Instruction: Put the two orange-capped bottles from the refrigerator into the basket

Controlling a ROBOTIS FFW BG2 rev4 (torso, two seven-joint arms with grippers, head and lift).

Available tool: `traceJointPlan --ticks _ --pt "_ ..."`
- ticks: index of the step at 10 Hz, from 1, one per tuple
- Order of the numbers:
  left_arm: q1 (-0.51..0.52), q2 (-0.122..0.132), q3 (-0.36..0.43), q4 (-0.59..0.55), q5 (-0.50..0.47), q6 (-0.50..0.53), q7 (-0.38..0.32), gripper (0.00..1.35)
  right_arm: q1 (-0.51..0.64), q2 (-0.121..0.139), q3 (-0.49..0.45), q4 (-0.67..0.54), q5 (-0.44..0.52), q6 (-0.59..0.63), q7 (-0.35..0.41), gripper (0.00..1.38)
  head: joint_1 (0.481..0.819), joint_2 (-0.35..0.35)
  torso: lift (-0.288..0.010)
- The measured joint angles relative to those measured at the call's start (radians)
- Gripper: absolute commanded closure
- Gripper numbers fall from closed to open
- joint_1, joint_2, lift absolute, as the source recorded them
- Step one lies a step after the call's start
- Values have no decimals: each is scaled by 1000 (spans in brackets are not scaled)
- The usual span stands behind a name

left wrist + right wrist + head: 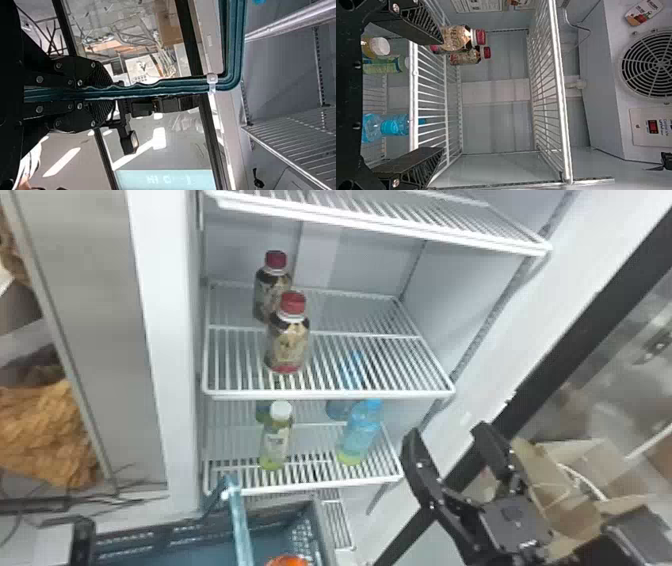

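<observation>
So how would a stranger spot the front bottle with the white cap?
Inside the fridge, find the wire shelf below the one with two red-capped bottles. Near its front left stands a pale green bottle with a white cap. The front bottle on its right is blue, cap included.

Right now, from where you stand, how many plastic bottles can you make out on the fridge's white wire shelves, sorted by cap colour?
Dark bottles with red caps: 2
Yellow-green bottles with white caps: 2
Light-blue bottles with blue caps: 2
Total in sight: 6
</observation>
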Motion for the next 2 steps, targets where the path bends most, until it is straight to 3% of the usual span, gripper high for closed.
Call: traceJointPlan --ticks 2 --pt "0 0 0 0 0 0 0 1197 0 0 0 -2 0 0 0 107 695 -350 -40"
